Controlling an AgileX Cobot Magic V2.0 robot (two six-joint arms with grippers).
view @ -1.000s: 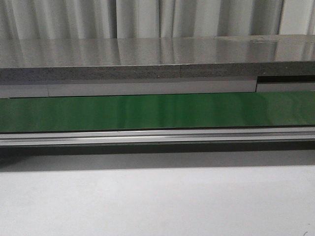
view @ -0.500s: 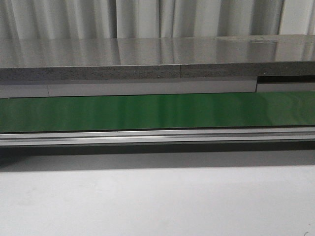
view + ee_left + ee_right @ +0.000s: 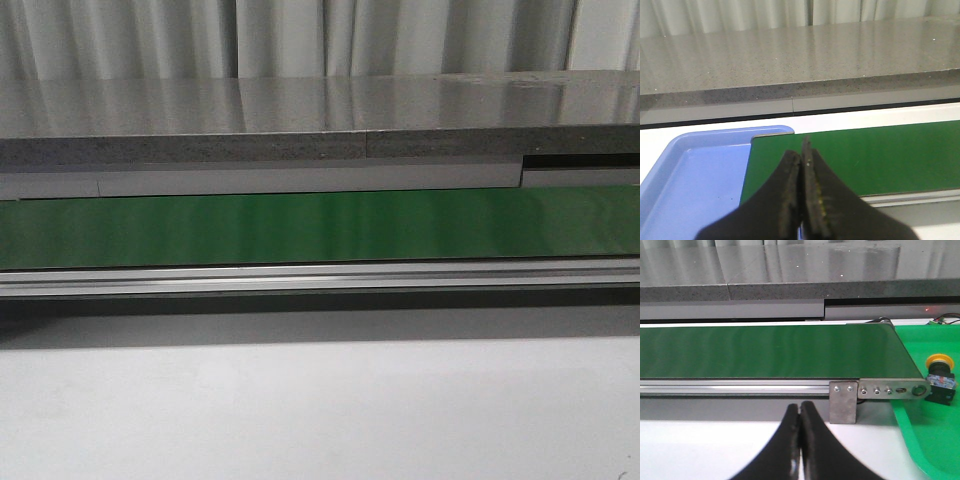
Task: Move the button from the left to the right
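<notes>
At the left end of the worktop, a shallow light-blue plastic tray [image 3: 695, 185] is lying with its rim touching the end of the long green conveyor belt [image 3: 320, 228]; the part of its floor that is showing is bare. The left gripper [image 3: 803, 155] is hanging over the seam between tray and belt, its black fingers pressed together and clenched on nothing.

The belt is running across the middle of the worktop, parallel to the far edge, with a grey speckled stone ledge [image 3: 300, 120] sitting behind it and a silver aluminium rail [image 3: 320, 278] lining its near side. Nothing is riding on the belt.

The right gripper [image 3: 800, 412] is hovering over the white tabletop [image 3: 320, 410] near the front edge, its black fingers also closed tight and empty.

At the right end, a bright green plastic tray [image 3: 935, 415] is receiving the belt's end. Inside it, the button [image 3: 940, 375], a yellow mushroom cap on a black blocky body, is lying just beside the rail's metal end bracket [image 3: 880, 390].
</notes>
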